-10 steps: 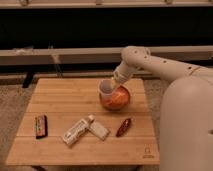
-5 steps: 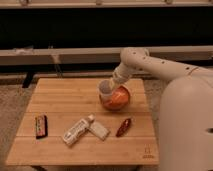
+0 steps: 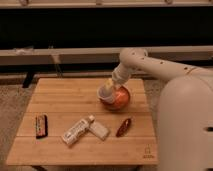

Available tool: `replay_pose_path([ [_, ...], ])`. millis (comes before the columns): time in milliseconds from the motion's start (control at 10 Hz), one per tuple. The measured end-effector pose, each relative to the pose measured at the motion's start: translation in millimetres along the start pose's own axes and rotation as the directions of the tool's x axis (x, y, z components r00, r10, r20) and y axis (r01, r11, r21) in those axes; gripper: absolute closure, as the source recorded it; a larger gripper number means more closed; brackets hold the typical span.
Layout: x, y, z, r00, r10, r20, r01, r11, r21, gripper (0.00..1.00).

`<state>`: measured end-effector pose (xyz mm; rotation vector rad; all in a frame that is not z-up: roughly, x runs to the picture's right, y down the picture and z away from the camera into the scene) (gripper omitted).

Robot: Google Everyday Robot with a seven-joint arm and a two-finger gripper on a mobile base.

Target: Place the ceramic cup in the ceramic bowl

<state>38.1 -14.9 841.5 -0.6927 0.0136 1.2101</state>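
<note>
The ceramic bowl (image 3: 119, 99) is glossy orange-red and sits on the wooden table (image 3: 60, 97), right of its middle. The ceramic cup (image 3: 105, 93) is small and white and appears at the bowl's left rim, partly over the bowl. My gripper (image 3: 110, 86) reaches down from the white arm (image 3: 150, 62) and is right at the cup's top. Whether the cup rests in the bowl or hangs just above it I cannot tell.
A white rectangular packet with a cap (image 3: 77, 131) and a second white piece (image 3: 99, 131) lie at the front middle. A small dark red elongated item (image 3: 123, 127) lies front right. A dark flat bar (image 3: 41, 125) lies front left. My white body (image 3: 185, 125) stands to the right of the table.
The arm, cup and bowl stand almost as before; the cup appears at the bowl's left rim in all frames.
</note>
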Motion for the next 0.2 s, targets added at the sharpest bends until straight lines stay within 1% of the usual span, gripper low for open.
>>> replay_pose_path([
  [200, -0.7, 0.4, 1.9, 1.0, -0.001, 0.001, 0.001, 1.0, 0.001, 0.06],
])
